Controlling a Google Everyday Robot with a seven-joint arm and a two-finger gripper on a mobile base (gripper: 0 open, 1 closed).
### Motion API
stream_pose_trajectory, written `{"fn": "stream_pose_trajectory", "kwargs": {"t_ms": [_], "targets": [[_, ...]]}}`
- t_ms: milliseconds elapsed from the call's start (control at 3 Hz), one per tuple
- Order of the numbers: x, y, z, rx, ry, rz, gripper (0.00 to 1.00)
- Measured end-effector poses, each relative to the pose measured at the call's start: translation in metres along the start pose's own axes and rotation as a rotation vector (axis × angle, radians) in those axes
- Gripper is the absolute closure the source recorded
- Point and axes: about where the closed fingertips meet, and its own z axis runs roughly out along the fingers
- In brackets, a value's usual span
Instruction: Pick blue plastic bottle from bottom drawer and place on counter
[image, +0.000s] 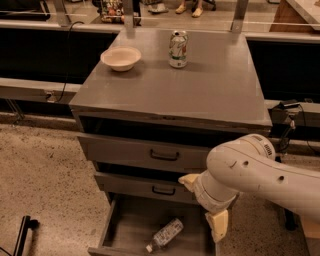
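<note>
Speckled flooring (45, 190) surrounds a grey cabinet whose counter (210, 95) carries a bowl (120, 57) at the far left and a soda can (178, 48) at the far middle, with bare metal across its near half. Of the three drawers, the two upper drawers (135, 150) are shut or nearly so, and the bottom drawer (125, 225) is pulled out toward the near side. The bottle (165, 234) lies on its side on that drawer's floor, roughly mid-width, its white cap pointing near-left and its base far-right. A white arm (265, 170) reaches in from the right, and the gripper (201, 207) hangs over the drawer's right part, near the bottle but apart from it, higher and to its right. Its cream fingers (218, 226) are spread wide and hold nothing. By my reading the step in hand is the reach into the drawer, with the grasp not yet made and the lift and placing to come. Next, I judge, the gripper must drop lower and move left until the fingers straddle the bottle across its narrow width, turning the wrist to suit its slant, and stay clear of the middle drawer's front and the drawer's right wall before closing.
</note>
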Motion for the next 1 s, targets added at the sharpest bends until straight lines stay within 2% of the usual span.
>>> {"fn": "stream_pose_trajectory", "kwargs": {"t_ms": [333,667,1000], "targets": [[0.003,-0.003,0.025,-0.041,0.008,0.008,0.0],[0.003,0.019,0.089,-0.079,-0.023,-0.018,0.0],[0.002,0.035,0.163,-0.037,-0.074,-0.03,0.0]]}}
